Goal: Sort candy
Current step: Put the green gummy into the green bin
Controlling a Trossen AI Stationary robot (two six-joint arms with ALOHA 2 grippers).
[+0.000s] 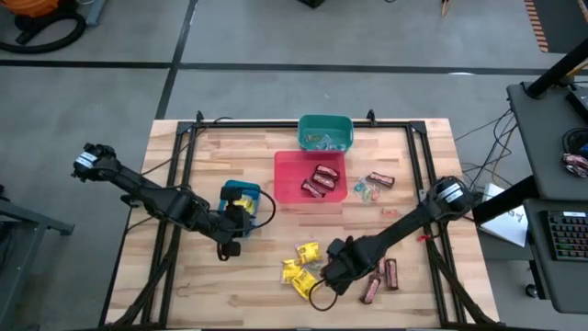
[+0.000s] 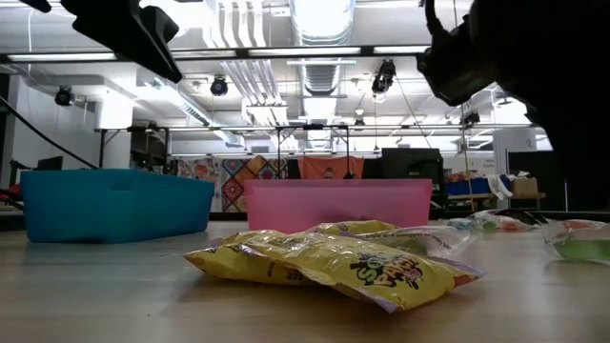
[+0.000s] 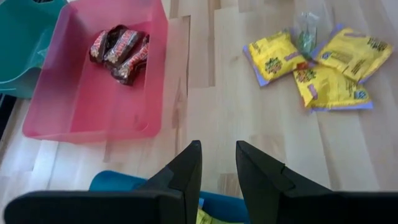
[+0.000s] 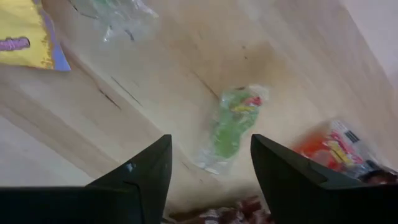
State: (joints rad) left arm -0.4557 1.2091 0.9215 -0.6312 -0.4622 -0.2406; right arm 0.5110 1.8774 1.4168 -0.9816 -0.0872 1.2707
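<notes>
The yellow packets point(image 2: 334, 262) bore dark lettering — Sour Patch, perhaps — and lay on the pale wooden table point(image 1: 184, 285) under bright ceiling lights. The right gripper point(image 4: 208, 177) stood spread over a green sweet point(image 4: 231, 127); the left gripper point(image 3: 217, 165) hung slightly parted, empty, above the blue bin point(image 1: 241, 195).

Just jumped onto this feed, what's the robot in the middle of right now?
It is sorting candy into bins. The right gripper hangs open, holding nothing, over loose sweets near the yellow packets, with a green wrapped piece lying between its fingers' line of sight. The left gripper waits beside the blue bin. Brown-red bars already lie in the red bin; more bars remain on the table.
</notes>
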